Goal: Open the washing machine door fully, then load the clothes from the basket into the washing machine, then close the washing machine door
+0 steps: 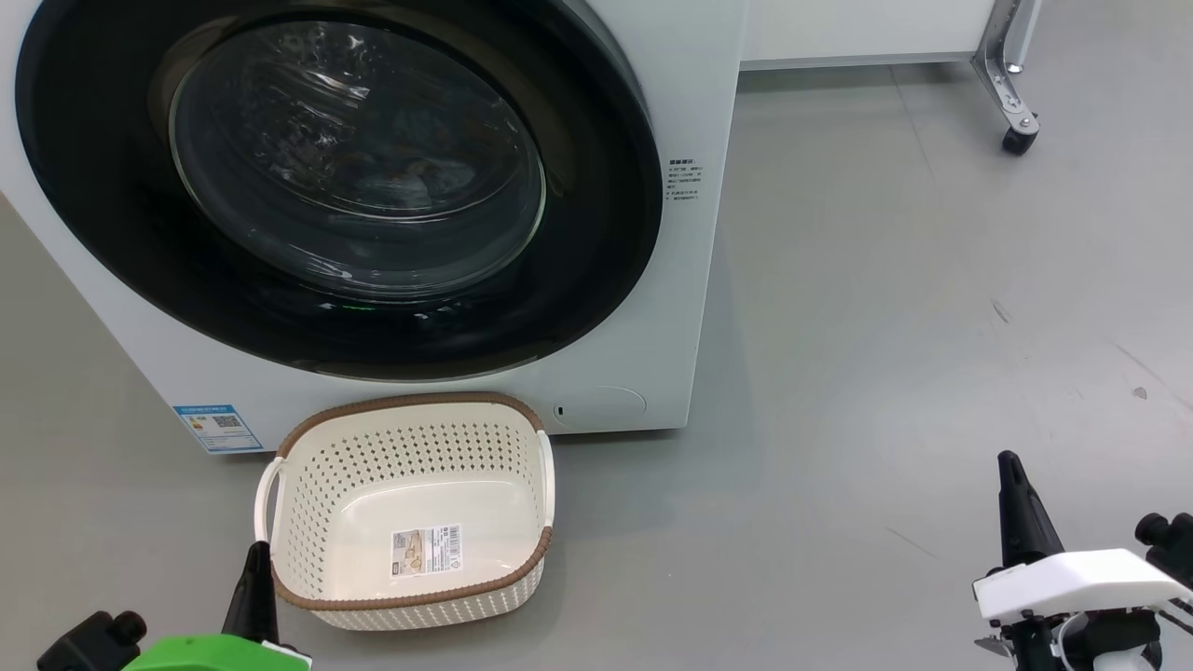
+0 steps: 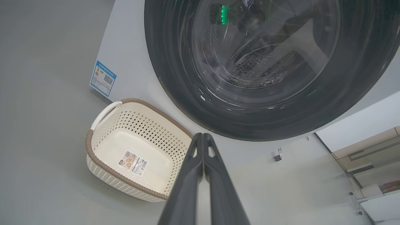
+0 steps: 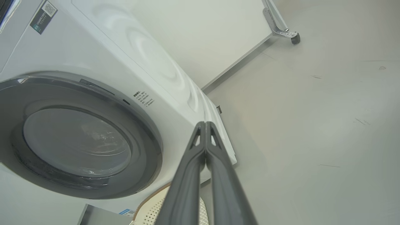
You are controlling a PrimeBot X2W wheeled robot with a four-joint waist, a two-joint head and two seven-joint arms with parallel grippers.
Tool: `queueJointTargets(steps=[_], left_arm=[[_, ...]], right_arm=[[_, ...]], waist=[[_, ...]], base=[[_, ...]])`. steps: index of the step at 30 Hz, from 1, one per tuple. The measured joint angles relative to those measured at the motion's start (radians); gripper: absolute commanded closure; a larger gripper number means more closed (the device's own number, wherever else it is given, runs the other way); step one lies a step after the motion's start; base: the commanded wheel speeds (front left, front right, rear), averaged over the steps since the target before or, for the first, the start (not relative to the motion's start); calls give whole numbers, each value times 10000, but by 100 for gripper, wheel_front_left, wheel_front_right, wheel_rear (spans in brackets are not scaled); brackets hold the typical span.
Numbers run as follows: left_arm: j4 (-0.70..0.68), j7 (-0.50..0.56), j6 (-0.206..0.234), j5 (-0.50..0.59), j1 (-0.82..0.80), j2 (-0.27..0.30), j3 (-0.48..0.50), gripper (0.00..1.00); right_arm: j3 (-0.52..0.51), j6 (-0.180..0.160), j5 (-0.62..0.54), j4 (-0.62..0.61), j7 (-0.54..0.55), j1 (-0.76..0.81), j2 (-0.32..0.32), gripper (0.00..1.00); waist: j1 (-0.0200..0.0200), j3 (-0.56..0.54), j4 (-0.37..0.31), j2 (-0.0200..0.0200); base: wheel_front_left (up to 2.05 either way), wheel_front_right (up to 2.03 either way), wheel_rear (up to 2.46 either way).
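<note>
Head view: door (image 1: pixel 596 233) closed, basket (image 1: pixel 410 447) by your left gripper (image 1: pixel 256 559).
Cream, perforated and brown-rimmed, it sits just right of that gripper; your right gripper (image 1: pixel 1011 471) is well apart. Both are pinched closed.

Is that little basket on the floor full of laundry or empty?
Empty. Inside the basket the bare floor and its label sticker show plainly in the head and left wrist views; no cloth lies in it.
</note>
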Motion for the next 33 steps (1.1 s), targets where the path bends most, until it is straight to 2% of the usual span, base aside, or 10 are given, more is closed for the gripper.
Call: queueJointTargets(steps=[33], left_arm=[[284, 1051, 0, -3799, -815, 54, 349, 100]], right_arm=[[-746, 219, 4805, 591, 1072, -567, 8, 100]], waist=[[0, -44, -18, 0]], base=[[0, 0, 0]])
